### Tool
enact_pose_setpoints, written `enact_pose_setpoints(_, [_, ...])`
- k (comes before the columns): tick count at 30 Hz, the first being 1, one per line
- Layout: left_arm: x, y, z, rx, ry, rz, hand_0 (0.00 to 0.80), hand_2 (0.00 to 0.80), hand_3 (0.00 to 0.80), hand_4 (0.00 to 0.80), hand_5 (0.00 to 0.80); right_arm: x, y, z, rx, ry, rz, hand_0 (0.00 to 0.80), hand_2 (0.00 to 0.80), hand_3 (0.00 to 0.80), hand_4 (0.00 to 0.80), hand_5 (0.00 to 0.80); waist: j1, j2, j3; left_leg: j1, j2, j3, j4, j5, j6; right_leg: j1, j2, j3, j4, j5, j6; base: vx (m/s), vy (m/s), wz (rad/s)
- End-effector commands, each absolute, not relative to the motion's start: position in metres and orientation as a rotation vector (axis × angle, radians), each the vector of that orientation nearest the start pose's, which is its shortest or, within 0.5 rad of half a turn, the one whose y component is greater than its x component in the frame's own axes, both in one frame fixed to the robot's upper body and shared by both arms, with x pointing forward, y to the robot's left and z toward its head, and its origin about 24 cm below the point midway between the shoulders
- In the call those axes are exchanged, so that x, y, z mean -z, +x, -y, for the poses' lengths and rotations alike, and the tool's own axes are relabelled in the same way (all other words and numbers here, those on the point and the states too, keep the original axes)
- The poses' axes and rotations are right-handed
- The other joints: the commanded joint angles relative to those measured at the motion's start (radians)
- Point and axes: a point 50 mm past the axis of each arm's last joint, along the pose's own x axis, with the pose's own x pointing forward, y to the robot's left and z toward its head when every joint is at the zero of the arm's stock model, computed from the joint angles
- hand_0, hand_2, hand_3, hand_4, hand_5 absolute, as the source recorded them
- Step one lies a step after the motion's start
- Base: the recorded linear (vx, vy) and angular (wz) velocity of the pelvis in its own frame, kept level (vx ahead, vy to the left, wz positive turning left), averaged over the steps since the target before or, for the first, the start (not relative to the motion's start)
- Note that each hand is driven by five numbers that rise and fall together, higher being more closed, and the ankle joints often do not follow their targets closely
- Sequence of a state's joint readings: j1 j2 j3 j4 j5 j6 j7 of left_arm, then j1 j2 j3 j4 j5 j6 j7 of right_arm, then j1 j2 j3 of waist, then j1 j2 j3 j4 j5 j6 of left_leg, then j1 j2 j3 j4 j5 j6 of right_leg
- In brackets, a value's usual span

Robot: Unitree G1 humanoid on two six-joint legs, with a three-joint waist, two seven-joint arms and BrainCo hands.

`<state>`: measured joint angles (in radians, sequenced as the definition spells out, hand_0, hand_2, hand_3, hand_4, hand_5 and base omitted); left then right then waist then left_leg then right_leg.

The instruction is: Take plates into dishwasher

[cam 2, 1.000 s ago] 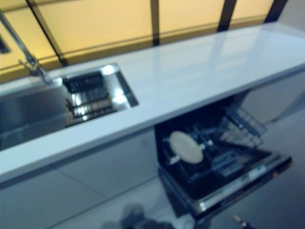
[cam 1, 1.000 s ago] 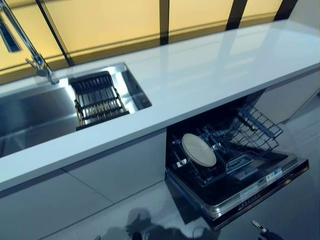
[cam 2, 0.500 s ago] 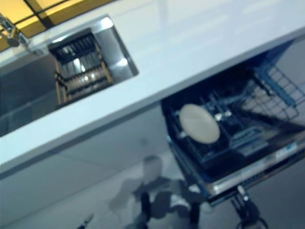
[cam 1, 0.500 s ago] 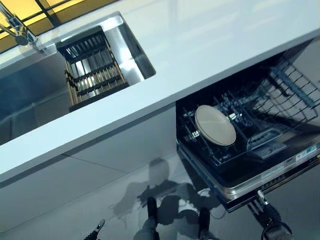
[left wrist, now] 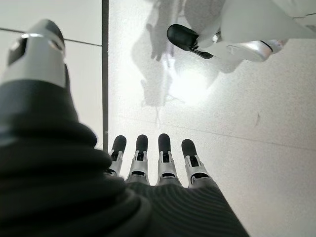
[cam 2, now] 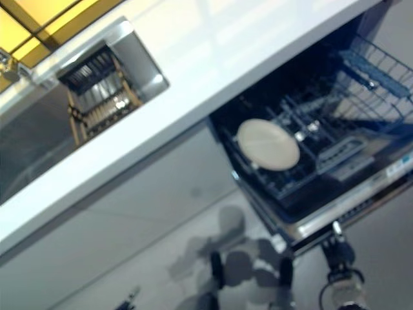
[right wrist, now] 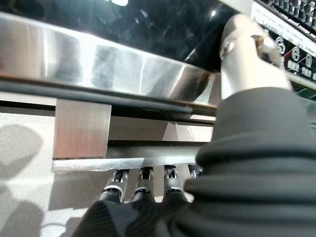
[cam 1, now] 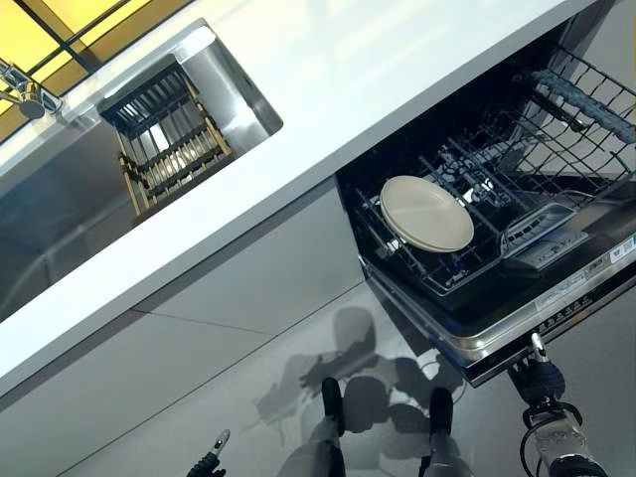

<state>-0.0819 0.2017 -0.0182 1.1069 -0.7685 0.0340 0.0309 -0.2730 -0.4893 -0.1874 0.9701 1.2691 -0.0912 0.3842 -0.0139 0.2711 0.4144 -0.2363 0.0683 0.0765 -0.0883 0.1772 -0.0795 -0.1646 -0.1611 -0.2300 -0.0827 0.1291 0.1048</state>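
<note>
My view has tipped down: the two round cream plates point(cam 1: 427, 213) already stand in the open dishwasher's wire rack point(cam 1: 517, 159); my left hand point(left wrist: 153, 163) hangs relaxed, empty, and my right hand point(right wrist: 143, 185) is at the door's front edge

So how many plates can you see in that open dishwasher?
2: two round cream-coloured plates stand close together in the dishwasher's lower wire rack, toward its front left corner. The darker rear of the rack could hide others.
</note>
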Motion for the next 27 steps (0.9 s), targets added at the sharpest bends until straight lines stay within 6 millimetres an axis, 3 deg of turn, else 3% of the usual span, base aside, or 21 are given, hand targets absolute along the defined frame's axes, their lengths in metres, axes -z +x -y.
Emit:
enact_pose_setpoints(1, [0.137, 0.159, -0.238, -0.469, -0.409, -0.951, 0.000, 0.000, 0.000, 0.000, 0.000, -0.120, 0.346, 0.255, -0.253, 0.761, 0.363, 0.000, 0.000, 0.000, 0.000, 0.000, 0.067, -0.072, -0.066, 0.003, -0.016, -0.019, 0.001, 0.012, -0.013, -0.051, -0.100, -0.017, 0.214, -0.115, -0.001, 0.022, 0.000, -0.05])
enact_pose_setpoints(5, [0.138, 0.156, -0.239, -0.461, -0.380, -0.970, 0.000, 0.000, 0.000, 0.000, 0.000, -0.145, 0.353, 0.228, -0.385, 0.759, 0.430, 0.000, 0.000, 0.000, 0.000, 0.000, 0.080, -0.090, -0.098, 0.030, -0.013, -0.023, 0.001, 0.008, -0.015, -0.008, -0.102, -0.035, 0.191, -0.106, 0.003, 0.033, -0.013, -0.03])
enact_pose_setpoints(12, [0.142, 0.148, -0.238, -0.454, -0.340, -1.001, 0.000, 0.000, 0.000, 0.000, 0.000, -0.159, 0.355, 0.207, -0.423, 0.757, 0.437, 0.000, 0.000, 0.000, 0.000, 0.000, 0.101, -0.114, -0.152, 0.073, -0.006, -0.030, 0.001, 0.006, -0.015, 0.063, -0.102, -0.066, 0.173, -0.106, 0.001, 0.080, -0.011, 0.06])
enact_pose_setpoints(20, [0.146, 0.135, -0.241, -0.450, -0.279, -1.052, 0.000, 0.000, 0.000, 0.000, 0.000, -0.150, 0.350, 0.207, -0.387, 0.774, 0.408, 0.000, 0.000, 0.000, 0.000, 0.000, 0.129, -0.149, -0.210, 0.122, 0.006, -0.044, 0.001, -0.004, -0.018, 0.146, -0.097, -0.113, 0.154, -0.112, -0.002, 0.091, -0.031, 0.33])
enact_pose_setpoints(24, [0.149, 0.125, -0.244, -0.464, -0.239, -1.093, 0.000, 0.000, 0.000, 0.000, 0.000, -0.136, 0.348, 0.205, -0.342, 0.779, 0.341, 0.000, 0.000, 0.000, 0.000, 0.000, 0.138, -0.176, -0.242, 0.143, 0.015, -0.047, 0.001, -0.010, -0.024, 0.190, -0.087, -0.126, 0.127, -0.105, -0.002, 0.102, -0.025, 0.46])
enact_pose_setpoints(27, [0.152, 0.117, -0.245, -0.477, -0.214, -1.122, 0.000, 0.000, 0.000, 0.000, 0.000, -0.115, 0.347, 0.208, -0.261, 0.709, 0.226, 0.000, 0.000, 0.000, 0.000, 0.000, 0.145, -0.196, -0.269, 0.157, 0.024, -0.049, 0.001, -0.014, -0.029, 0.220, -0.079, -0.133, 0.108, -0.102, -0.003, 0.119, -0.016, 0.20])
